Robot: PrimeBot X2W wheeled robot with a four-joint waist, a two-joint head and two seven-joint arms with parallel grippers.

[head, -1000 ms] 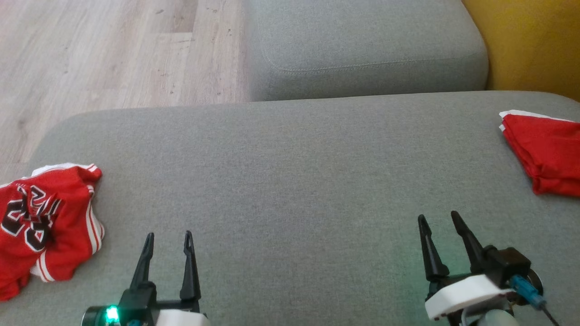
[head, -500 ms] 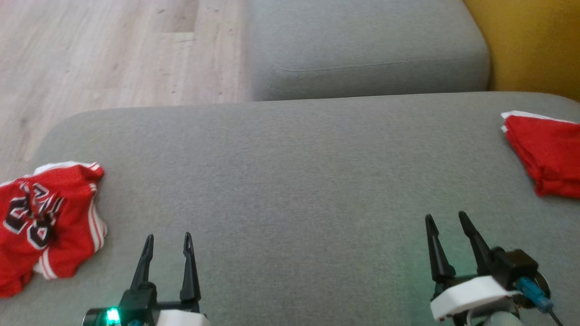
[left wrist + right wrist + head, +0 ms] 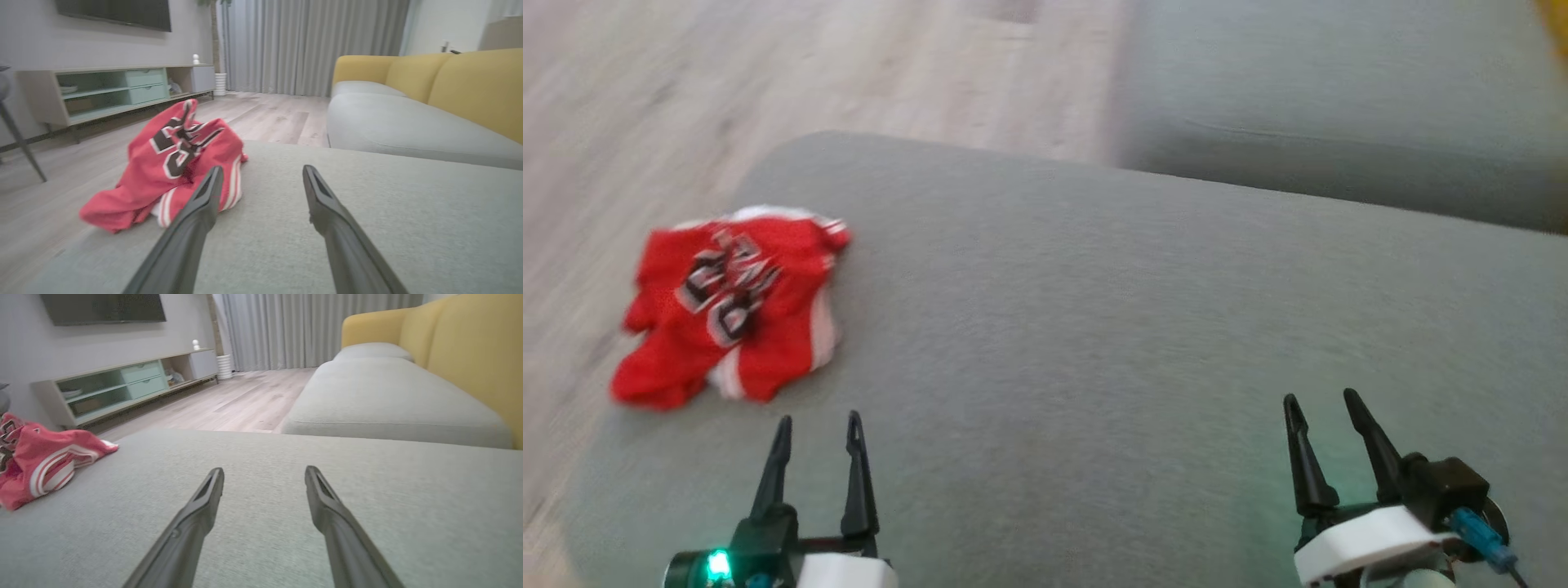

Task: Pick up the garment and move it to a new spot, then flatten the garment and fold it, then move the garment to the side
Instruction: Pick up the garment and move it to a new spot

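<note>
Pale wood-grain floor [image 3: 768, 73] lies on the far left, beside a broad grey cushion [image 3: 1094, 327] of coarse woven cloth with rounded corners. A crumpled red jersey [image 3: 731, 306], edged with white stripes and printed with black-and-white lettering, sits bunched at the cushion's left edge. Just right of it, nearer, the left gripper [image 3: 818, 419] hovers with its slim dark fingers spread and empty. The right gripper [image 3: 1321, 398], well apart, is spread too.

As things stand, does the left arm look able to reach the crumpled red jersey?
Probably yes. The red jersey lies ahead and to the left of the open left gripper, with only bare grey cushion between them.
</note>
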